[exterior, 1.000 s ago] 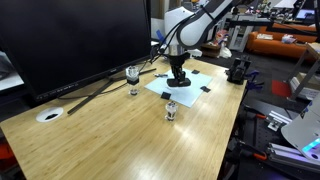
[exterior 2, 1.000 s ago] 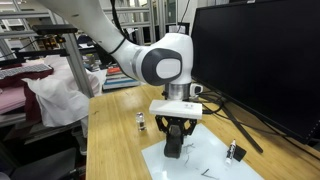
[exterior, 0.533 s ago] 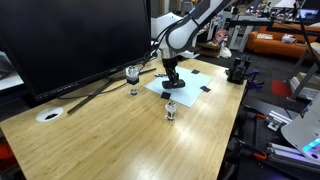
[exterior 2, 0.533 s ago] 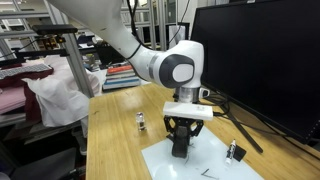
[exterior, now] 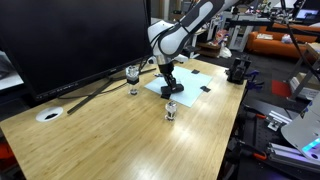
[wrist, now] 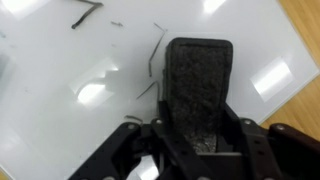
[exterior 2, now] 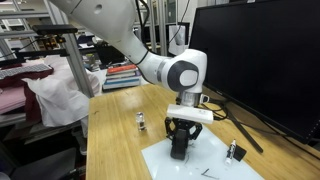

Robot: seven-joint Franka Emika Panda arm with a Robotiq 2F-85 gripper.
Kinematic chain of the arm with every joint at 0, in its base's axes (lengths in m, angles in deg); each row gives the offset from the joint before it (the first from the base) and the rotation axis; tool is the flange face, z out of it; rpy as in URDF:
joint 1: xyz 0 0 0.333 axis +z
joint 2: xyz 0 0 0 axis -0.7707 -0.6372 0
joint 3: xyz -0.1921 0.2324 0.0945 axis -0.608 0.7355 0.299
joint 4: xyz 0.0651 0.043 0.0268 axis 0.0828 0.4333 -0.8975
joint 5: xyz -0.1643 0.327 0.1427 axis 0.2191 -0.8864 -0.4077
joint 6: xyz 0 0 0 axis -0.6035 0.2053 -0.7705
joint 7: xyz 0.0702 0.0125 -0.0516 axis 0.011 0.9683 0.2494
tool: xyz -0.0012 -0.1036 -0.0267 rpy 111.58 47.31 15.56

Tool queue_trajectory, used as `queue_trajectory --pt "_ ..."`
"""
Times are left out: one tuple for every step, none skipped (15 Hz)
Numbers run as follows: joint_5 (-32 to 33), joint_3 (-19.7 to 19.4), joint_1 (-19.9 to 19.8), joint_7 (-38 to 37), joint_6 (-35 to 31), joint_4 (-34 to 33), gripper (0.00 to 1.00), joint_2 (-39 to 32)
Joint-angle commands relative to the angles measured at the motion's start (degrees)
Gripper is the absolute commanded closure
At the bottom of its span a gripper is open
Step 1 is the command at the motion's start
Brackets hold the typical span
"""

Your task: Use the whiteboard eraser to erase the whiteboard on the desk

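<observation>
My gripper (wrist: 198,140) is shut on the black whiteboard eraser (wrist: 198,85), whose felt face rests on the whiteboard (wrist: 60,120). Black pen marks (wrist: 155,60) lie beside the eraser and another (wrist: 85,14) at the top left. In both exterior views the gripper (exterior: 170,86) (exterior 2: 180,148) holds the eraser flat on the white sheet (exterior: 195,82) (exterior 2: 215,165), near its edge facing the two glasses. The sheet lies on the wood-grain desk (exterior: 120,140).
A big black monitor (exterior: 70,40) stands behind the sheet, with cables (exterior: 100,95) across the desk. A small clear glass (exterior: 171,110) stands just off the sheet and a stemmed one (exterior: 132,78) by the monitor. A small black object (exterior 2: 235,152) sits beside the gripper.
The gripper has lowered the eraser onto the sheet, and the arm has leaned over with it.
</observation>
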Motion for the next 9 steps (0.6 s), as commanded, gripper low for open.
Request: queue_trajectory --pt "0.87 -0.30 -0.36 -0.02 3.16 -3.80 0.74 -2.25" --pt "0.91 -0.50 -0.48 -0.12 3.59 -4.55 0.74 -2.72" --pt "0.84 -0.74 -0.75 -0.13 3.88 -5.31 0.74 -3.34" --pt "0.83 -1.06 -0.95 -0.28 4.08 -5.88 0.74 -3.84" --pt "0.71 -1.44 -1.33 -0.48 4.16 -6.31 0.74 -4.20" --pt "0.55 -1.73 -1.70 -0.63 4.34 -6.68 0.74 -4.43" --pt "0.40 -2.06 -2.25 -0.72 4.19 -6.50 0.74 -4.42" --pt "0.31 -2.39 -2.74 -0.82 4.08 -6.27 0.74 -4.42" --pt "0.19 -2.68 -3.30 -0.92 3.82 -5.73 0.74 -4.33"
